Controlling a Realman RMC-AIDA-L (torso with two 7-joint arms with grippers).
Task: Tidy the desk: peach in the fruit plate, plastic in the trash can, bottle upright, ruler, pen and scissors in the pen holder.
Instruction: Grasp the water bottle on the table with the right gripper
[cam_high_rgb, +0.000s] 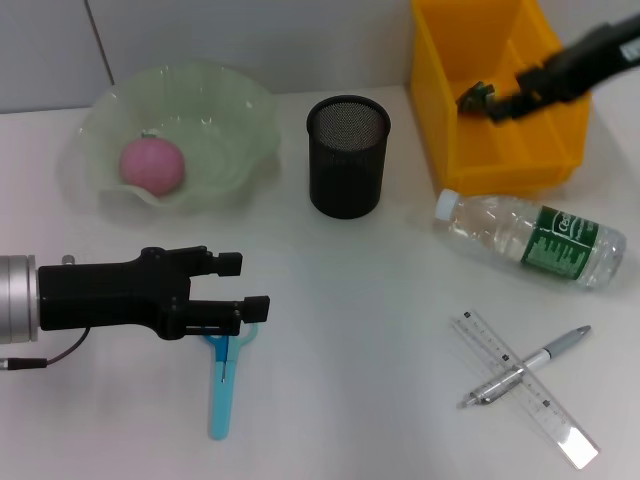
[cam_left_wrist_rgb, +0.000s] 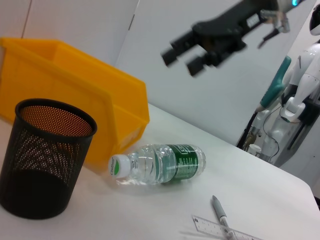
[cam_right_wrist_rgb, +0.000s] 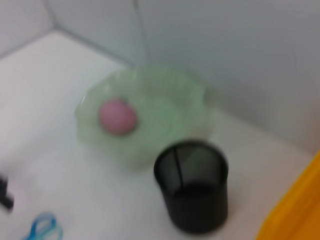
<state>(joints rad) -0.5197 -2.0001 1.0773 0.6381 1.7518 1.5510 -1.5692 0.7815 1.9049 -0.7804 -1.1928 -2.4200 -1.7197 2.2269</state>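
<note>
The peach (cam_high_rgb: 153, 165) lies in the fruit plate (cam_high_rgb: 235, 120), left of the pen holder (cam_high_rgb: 347, 156). Right of the holder stands the trash can (cam_high_rgb: 500, 160); before it lies the bottle (cam_high_rgb: 530, 240). Nearer, the pen (cam_high_rgb: 528, 363) crosses the ruler (cam_high_rgb: 560, 425). The scissors (cam_high_rgb: 224, 385) lie front left.

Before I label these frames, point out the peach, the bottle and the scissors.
peach (cam_high_rgb: 153, 165), head view, middle of the fruit.
bottle (cam_high_rgb: 530, 240), head view, the body beside the green label.
scissors (cam_high_rgb: 221, 400), head view, the blue blades.
</note>
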